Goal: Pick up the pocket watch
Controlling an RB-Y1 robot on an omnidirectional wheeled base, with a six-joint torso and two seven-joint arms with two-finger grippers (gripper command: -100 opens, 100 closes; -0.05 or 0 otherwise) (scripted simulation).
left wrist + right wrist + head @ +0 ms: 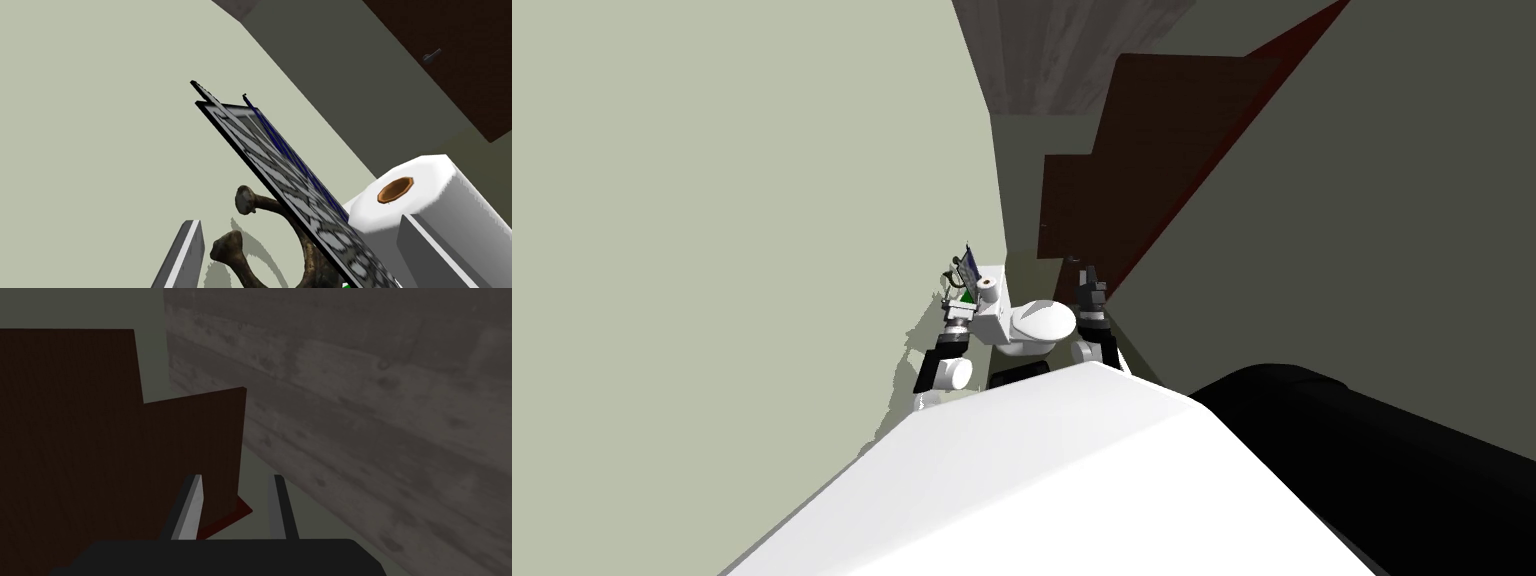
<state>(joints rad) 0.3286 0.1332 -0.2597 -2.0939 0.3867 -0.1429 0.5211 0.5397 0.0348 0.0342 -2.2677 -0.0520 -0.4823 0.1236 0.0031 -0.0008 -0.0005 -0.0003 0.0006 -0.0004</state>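
Note:
A brown, tarnished thing with knobbed arms (250,220) stands against the pale wall, half hidden behind a leaning flat panel (300,200) with a black-and-white pattern; whether it is the pocket watch I cannot tell. My left gripper (300,220) is open, its fingers (186,250) spread wide to either side of the brown thing and the panel, touching neither. In the head view the left gripper (955,300) is at the toilet tank (990,322). My right gripper (237,477) is open with a narrow gap and holds nothing; it hovers right of the toilet (1088,272).
A white toilet-paper roll (420,190) stands on the tank just past my left gripper's far finger. The toilet bowl (1042,322) lies between my arms. The pale wall (762,250) is close on the left; a dark brown door (1152,150) is ahead.

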